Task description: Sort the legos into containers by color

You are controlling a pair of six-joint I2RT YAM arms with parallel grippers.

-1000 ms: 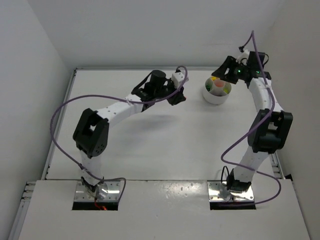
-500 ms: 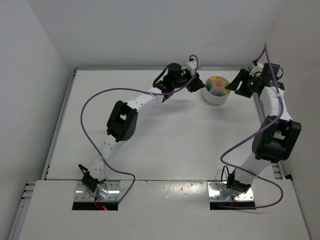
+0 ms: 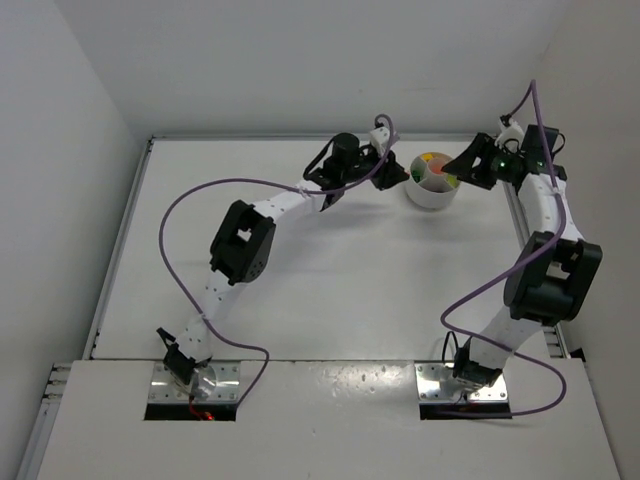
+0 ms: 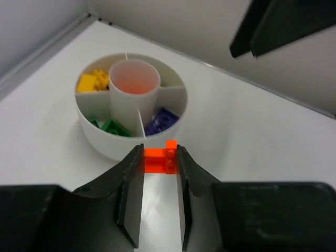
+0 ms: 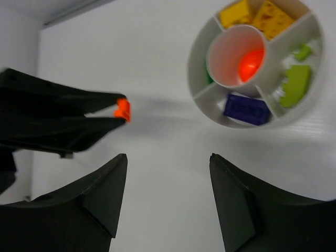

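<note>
Now, your left tool (image 4: 159,157) is clamped at its tips on a small orange-red plastic brick (image 4: 155,159), just short of the low round white divided dish (image 4: 105,140) on the white desk (image 4: 252,131). Expect the brick to be light, rigid and slick; pinched on its flat sides, it could twist out. Beyond the dish, your right tool (image 5: 168,163) hangs with jaws wide apart, holding nothing. Only its camera looks into the centre well (image 5: 218,58) and shows an orange-red piece (image 5: 251,64); the left wrist view catches just a glow.

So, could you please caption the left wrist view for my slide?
Left gripper holds an orange-red brick just short of the divided white dish.
</note>
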